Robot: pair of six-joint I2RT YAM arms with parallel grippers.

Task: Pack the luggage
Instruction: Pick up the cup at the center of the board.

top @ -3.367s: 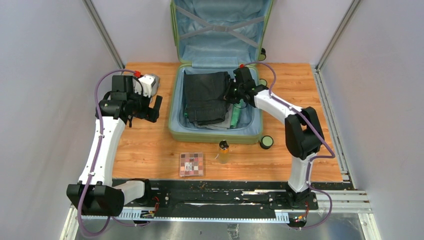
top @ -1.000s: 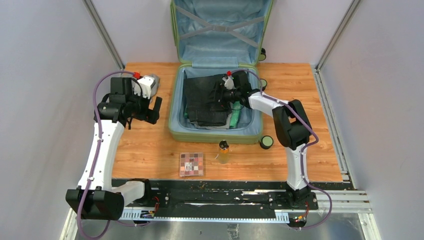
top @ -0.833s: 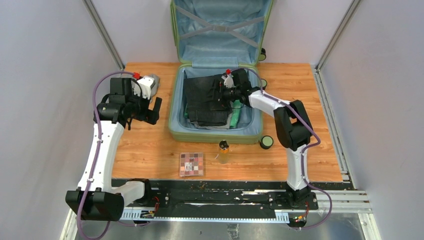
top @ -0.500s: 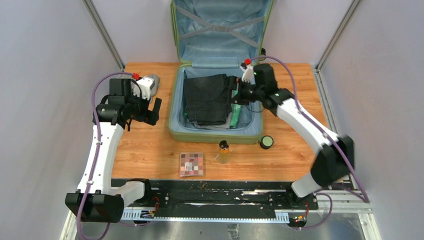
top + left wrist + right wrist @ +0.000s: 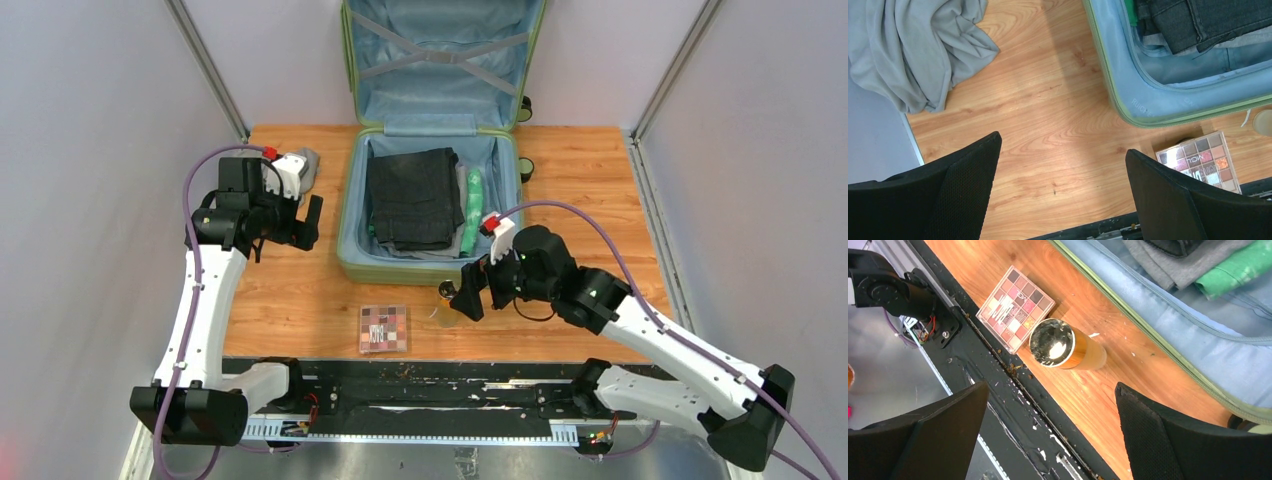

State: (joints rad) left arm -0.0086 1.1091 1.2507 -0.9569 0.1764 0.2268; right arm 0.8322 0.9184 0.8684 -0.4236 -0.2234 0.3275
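Note:
The luggage (image 5: 346,250) lies open mid-table, its blue-lined lid (image 5: 440,60) upright at the back. Folded dark jeans (image 5: 410,195) and a green rolled item (image 5: 470,210) lie inside it. My right gripper (image 5: 468,292) hangs open in front of the luggage, just above an amber bottle (image 5: 1068,347) standing beside a makeup palette (image 5: 1015,307). Nothing sits between the right gripper's (image 5: 1051,387) fingers. Left of the luggage my left gripper (image 5: 305,220) is open and empty over bare wood. Its wrist view shows the left gripper (image 5: 1063,144) near a crumpled grey cloth (image 5: 913,50).
The palette (image 5: 384,328) lies near the table's front edge, close to the black rail (image 5: 430,385). Luggage wheels (image 5: 526,168) stick out on the right side. Grey walls stand close on both sides. My right arm covers the table's front right.
My right arm has pulled out of the luggage, opened fully, and swung to the table's front, above the bottle. The green item stays beside the jeans. The left arm has not moved.

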